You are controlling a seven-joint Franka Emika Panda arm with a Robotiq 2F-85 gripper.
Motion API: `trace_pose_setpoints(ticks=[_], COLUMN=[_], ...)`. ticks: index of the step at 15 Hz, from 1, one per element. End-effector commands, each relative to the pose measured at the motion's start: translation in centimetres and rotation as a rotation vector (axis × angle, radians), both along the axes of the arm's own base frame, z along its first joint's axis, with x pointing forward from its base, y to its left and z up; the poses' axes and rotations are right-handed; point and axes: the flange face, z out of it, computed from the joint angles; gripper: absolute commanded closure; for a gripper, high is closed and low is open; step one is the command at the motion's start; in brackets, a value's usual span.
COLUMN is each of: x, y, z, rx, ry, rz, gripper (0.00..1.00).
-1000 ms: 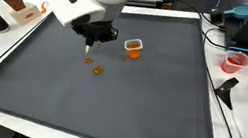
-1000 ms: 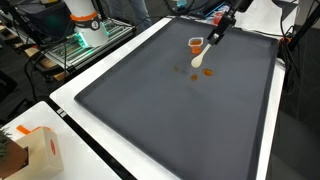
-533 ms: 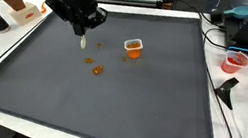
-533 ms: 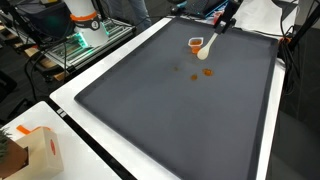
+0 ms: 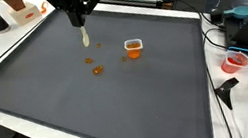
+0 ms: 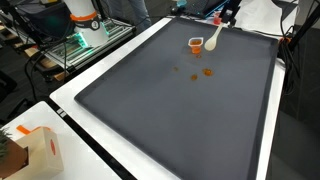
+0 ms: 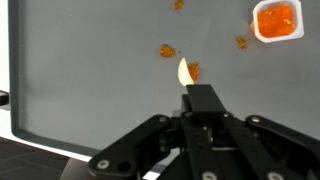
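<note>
Orange pieces (image 5: 97,69) lie scattered on the grey mat (image 5: 91,115), just left of the small cup (image 5: 134,47) holding more of the same. The gripper (image 5: 82,21) hangs over the mat's far left, pinched on a pale spoon (image 5: 84,37) by its handle. That grip leaves the bowl free below, and in the wrist view it seems to be empty.
</note>
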Motion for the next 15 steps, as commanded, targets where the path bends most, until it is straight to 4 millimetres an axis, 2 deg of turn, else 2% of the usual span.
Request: trace_pose_setpoints(ticks=[1, 2, 3, 9, 10, 15], x=[-1.3, -1.4, -0.2, -0.6, -0.7, 0.6], y=[-0.4, -0.3, 0.0, 0.0, 0.0, -4.1], z=[1.3, 1.6, 1.2, 1.8, 1.7, 1.0], rx=[0.076, 0.071, 0.041, 0.046, 0.046, 0.253], ry=[-0.035, -0.058, -0.039, -0.06, -0.059, -0.042], rz=[0.022, 0.033, 0.015, 0.023, 0.023, 0.059], gripper=[0.97, 0.97, 0.87, 0.87, 0.97, 0.97])
